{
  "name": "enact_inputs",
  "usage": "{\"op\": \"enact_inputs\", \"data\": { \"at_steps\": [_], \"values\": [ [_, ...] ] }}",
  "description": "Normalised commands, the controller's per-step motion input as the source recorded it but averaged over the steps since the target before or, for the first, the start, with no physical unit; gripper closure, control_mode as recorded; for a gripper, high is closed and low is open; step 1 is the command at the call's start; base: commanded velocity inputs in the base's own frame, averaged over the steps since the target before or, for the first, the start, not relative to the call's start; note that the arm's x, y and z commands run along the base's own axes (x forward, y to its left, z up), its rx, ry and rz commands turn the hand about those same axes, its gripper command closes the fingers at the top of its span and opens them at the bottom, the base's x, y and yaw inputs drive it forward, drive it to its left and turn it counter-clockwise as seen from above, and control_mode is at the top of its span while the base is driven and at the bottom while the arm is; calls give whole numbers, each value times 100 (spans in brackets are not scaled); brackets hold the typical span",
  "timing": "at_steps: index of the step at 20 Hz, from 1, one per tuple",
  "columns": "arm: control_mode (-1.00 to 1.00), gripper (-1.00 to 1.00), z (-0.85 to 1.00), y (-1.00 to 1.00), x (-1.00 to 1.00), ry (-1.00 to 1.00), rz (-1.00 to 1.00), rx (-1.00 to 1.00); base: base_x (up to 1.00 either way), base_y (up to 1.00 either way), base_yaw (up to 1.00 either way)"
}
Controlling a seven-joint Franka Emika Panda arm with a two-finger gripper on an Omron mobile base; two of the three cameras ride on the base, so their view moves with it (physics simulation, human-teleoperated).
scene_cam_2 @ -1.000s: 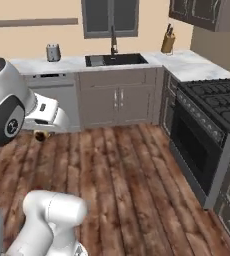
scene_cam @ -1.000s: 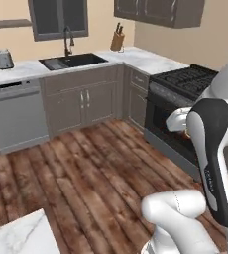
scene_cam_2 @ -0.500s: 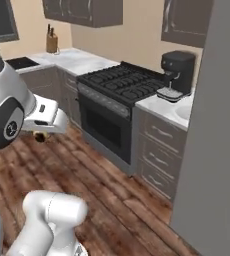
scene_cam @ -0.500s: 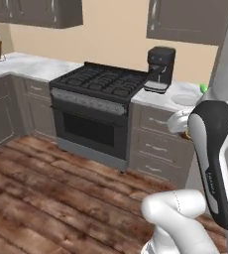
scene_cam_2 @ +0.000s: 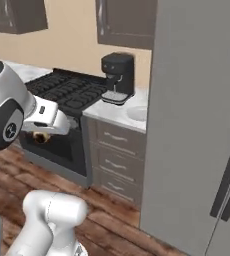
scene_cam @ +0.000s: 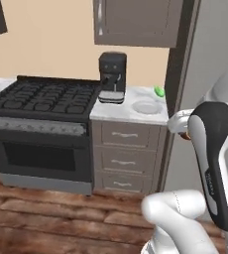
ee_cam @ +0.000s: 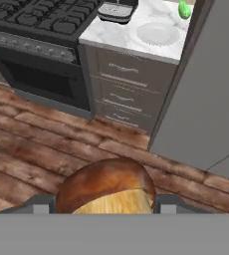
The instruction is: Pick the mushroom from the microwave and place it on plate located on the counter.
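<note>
The jaws [ee_cam: 105,206] are clamped on the mushroom [ee_cam: 105,189], whose brown cap and pale underside sit right between the two dark fingertips [ee_cam: 39,204] in the hand view, held up in the air over the wooden floor [ee_cam: 32,149] and well short of the desk [scene_cam: 117,110]. From the left base view the same brown speck shows tucked behind the white wrist, beside the tall grey fridge [scene_cam_2: 197,125] that stands at the right end of the desk. The desk is a short run of white marble with grey veins over a stack of grey drawers [scene_cam: 124,161] with metal handles, squeezed between the black gas stove [scene_cam: 39,96] on its left and the fridge on its right. The plate [scene_cam: 146,106], plain and whitish, lies flat near the right end of the desk, close to the front edge and just beside the fridge wall; nothing lies on it. A small green thing [scene_cam: 159,91] sits behind the plate toward the back right corner, though I cannot tell what it is. The black coffee machine [scene_cam: 112,77] stands upright at the left end of the desk, next to the stove, apart from the plate. Grey wall cabinets [scene_cam: 136,22] hang above it.
</note>
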Motion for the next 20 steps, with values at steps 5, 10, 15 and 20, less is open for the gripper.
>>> {"op": "enact_inputs", "data": {
  "at_steps": [5,10,15,20],
  "values": [
    [100,100,0,0,0,0,0,0,75,54,-58],
    [100,100,0,0,0,0,0,0,57,58,-54],
    [100,100,0,0,0,0,0,0,69,41,-27],
    [100,100,0,0,0,0,0,0,73,42,0]
  ]
}}
